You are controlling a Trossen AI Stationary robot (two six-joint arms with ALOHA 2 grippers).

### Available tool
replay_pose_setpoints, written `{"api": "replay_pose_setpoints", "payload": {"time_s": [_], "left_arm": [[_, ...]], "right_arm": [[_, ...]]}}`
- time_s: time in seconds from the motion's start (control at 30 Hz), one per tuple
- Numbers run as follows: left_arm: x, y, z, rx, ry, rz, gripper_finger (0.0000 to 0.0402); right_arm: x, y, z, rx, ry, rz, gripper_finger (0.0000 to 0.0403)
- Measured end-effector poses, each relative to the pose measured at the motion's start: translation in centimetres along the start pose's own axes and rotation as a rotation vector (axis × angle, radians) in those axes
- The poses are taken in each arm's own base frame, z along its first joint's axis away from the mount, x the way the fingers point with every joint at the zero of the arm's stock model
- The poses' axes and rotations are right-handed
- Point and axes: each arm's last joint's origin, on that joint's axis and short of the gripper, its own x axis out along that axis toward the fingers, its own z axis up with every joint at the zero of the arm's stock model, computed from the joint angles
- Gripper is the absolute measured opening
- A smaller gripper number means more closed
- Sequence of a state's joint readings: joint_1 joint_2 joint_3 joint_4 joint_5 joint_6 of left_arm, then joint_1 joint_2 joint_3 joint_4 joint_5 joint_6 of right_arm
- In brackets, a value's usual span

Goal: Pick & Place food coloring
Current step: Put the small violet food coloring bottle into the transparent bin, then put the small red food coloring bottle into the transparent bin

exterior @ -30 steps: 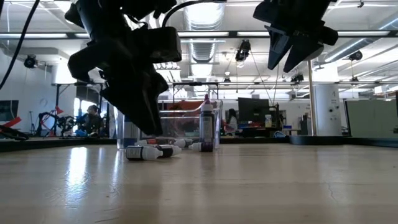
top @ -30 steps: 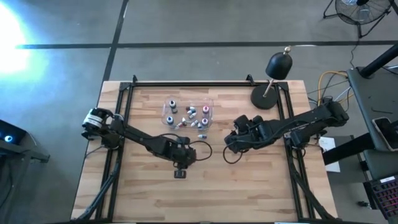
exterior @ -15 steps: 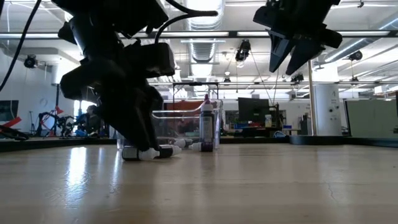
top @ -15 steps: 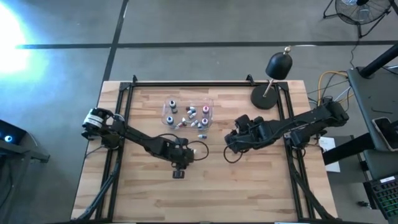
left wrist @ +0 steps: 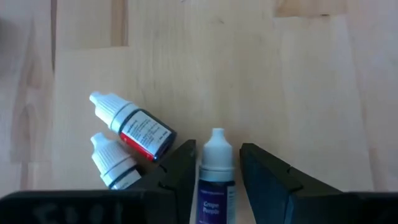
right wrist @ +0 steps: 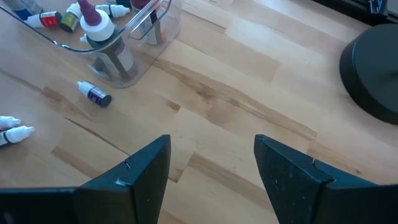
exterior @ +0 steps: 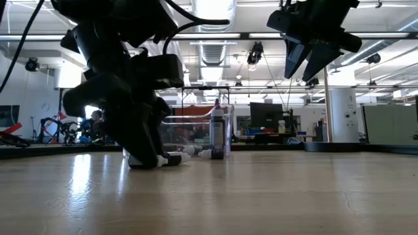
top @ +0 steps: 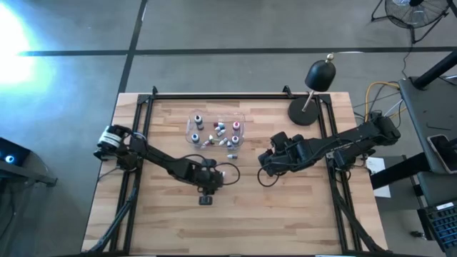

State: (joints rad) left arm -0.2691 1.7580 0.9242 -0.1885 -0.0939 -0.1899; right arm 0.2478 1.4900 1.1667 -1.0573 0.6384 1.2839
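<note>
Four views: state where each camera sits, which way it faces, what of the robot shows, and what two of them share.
High view: overhead, straight down on the table; both arms show.
Low view: tabletop height, level toward the room; left gripper down at the wood, right gripper raised.
Left wrist view: looks past its fingers, part open around a purple-label bottle.
Right wrist view: past open fingers toward the clear tray.
Shared: both wrist views show the two lying bottles.

Counter (top: pixel 285 214): near half bare, passable. Obstructions: clear tray (top: pixel 214 128) with upright bottles; loose bottles (right wrist: pixel 94 94) just beside it; lamp base (top: pixel 303 112), far right corner.
</note>
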Motion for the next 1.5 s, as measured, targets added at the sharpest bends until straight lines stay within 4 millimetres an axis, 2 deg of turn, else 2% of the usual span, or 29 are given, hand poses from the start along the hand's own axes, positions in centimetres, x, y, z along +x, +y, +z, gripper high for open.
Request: {"api": "replay_pose_setpoints", "payload": {"time_s": [0.17, 0.43, 0.57, 0.67, 0.83, 0.93, 1.03, 1.13, 1.23, 1.37, 1.5], "left_arm": [[0.1, 0.0, 0.1, -0.002, 0.006, 0.003, 0.0092], [0.0, 0.0, 0.1, 0.006, 0.028, 0.007, 0.0032], [-0.6, 0.1, 0.3, -0.014, 0.05, 0.01, 0.0026], [-2.3, 0.3, 1.4, -0.022, 0.075, 0.033, 0.0027], [-8.1, 1.9, 5.0, 0.027, -0.07, 0.234, 0.0027], [-10.6, 4.2, 6.2, 0.028, -0.149, 0.388, 0.0027], [-11.9, 8.0, 6.4, -0.044, -0.166, 0.509, 0.0028], [-11.8, 11.7, 6.0, -0.133, -0.129, 0.579, 0.0042], [-11.9, 13.5, 5.8, -0.19, -0.123, 0.573, 0.0076], [-12.9, 13.1, 6.5, -0.189, -0.15, 0.558, 0.0129], [-15.2, 11.2, 7.5, -0.209, -0.235, 0.475, 0.0158]], "right_arm": [[0.0, 0.0, 0.0, -0.001, 0.0, 0.0, 0.0224], [0.0, 0.0, 0.0, -0.007, 0.0, -0.001, 0.0224], [0.0, 0.0, 0.0, -0.013, 0.001, -0.002, 0.0224], [0.0, 0.0, 0.0, -0.013, 0.0, -0.001, 0.0224], [-0.3, -0.1, 0.2, -0.018, -0.022, 0.001, 0.0224], [-0.3, -0.2, 0.3, -0.024, -0.042, -0.002, 0.0224], [-0.3, -0.2, 0.3, -0.022, -0.045, -0.002, 0.0224], [-0.3, -0.1, 0.3, -0.021, -0.045, -0.002, 0.0224], [-0.3, -0.1, 0.3, -0.013, -0.043, -0.001, 0.0224], [-0.3, -0.1, 0.3, 0.008, -0.04, 0.0, 0.0224], [-0.3, -0.1, 0.3, -0.004, -0.04, 0.001, 0.0224]]}}
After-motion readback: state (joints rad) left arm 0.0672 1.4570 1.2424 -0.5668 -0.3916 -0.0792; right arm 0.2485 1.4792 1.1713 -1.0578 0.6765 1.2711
